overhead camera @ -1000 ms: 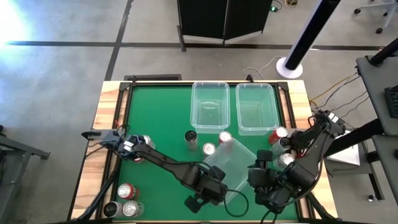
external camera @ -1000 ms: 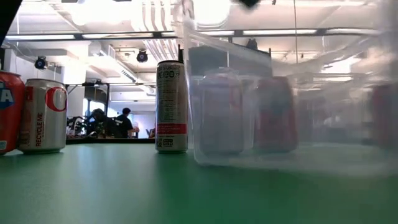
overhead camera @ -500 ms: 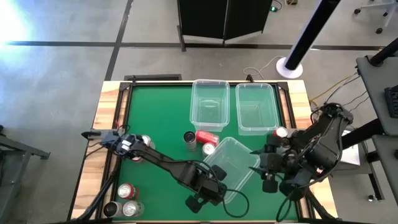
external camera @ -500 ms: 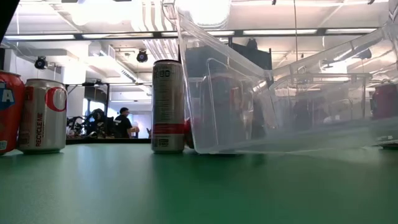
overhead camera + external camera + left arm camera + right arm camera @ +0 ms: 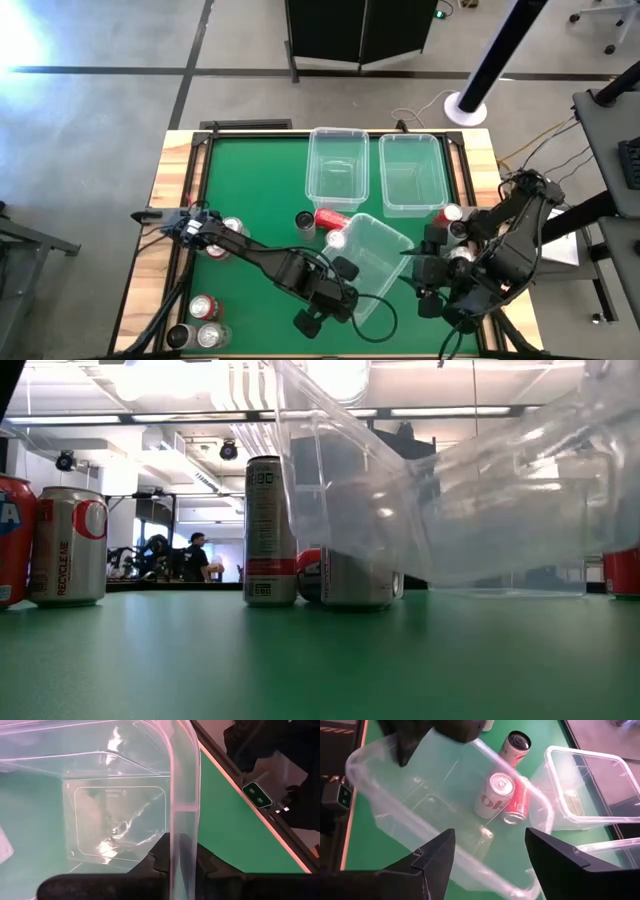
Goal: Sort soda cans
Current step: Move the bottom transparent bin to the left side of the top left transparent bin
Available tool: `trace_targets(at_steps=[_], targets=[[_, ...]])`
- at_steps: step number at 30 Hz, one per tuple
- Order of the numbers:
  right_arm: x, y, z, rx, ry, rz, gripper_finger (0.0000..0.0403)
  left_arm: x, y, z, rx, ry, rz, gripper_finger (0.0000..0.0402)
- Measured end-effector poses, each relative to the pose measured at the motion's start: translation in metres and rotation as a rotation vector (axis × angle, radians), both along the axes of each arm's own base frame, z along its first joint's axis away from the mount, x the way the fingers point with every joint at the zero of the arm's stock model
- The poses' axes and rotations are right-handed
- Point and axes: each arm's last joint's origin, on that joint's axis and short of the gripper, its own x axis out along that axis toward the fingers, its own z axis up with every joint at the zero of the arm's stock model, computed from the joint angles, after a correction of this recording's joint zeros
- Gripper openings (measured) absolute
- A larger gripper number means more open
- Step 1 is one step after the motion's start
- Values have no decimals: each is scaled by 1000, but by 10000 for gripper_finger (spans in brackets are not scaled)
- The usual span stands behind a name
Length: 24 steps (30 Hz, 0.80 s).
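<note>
Three bins: two clear bins (image 5: 337, 170) (image 5: 411, 172) sit side by side at the table's far edge; a third clear bin (image 5: 368, 258) is held tilted mid-table, off the green mat (image 5: 255, 190).
Left gripper (image 5: 340, 292): fingers closed narrow on the tilted bin's near rim; the left wrist view shows the wall pinched between the dark fingers (image 5: 150, 862).
Right gripper (image 5: 432, 290): beside the tilted bin's right edge, fingers (image 5: 432, 857) spread wide, holding nothing.
Cans at centre: black can (image 5: 305, 222) upright; red can (image 5: 331, 218) lying on its side; silver-white can (image 5: 336, 240) upright, seemingly under the raised bin's edge.
Cans at left: one (image 5: 229, 229) by the left arm's base, three (image 5: 199, 322) at the near-left corner.
Cans at right: a group (image 5: 453, 228) partly hidden by the right arm; count uncertain.
</note>
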Motion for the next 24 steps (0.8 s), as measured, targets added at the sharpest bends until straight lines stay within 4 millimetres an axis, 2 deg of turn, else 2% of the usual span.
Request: trace_targets(at_steps=[5,16,24], targets=[[-8,4,3,3,-30,10,229,-8,7,12,51,-20,47,6],[-10,5,4,18,-36,6,237,-21,13,47,-29,-123,13,6],[-16,-1,12,19,-47,34,238,-55,31,104,-88,-276,6,6]])
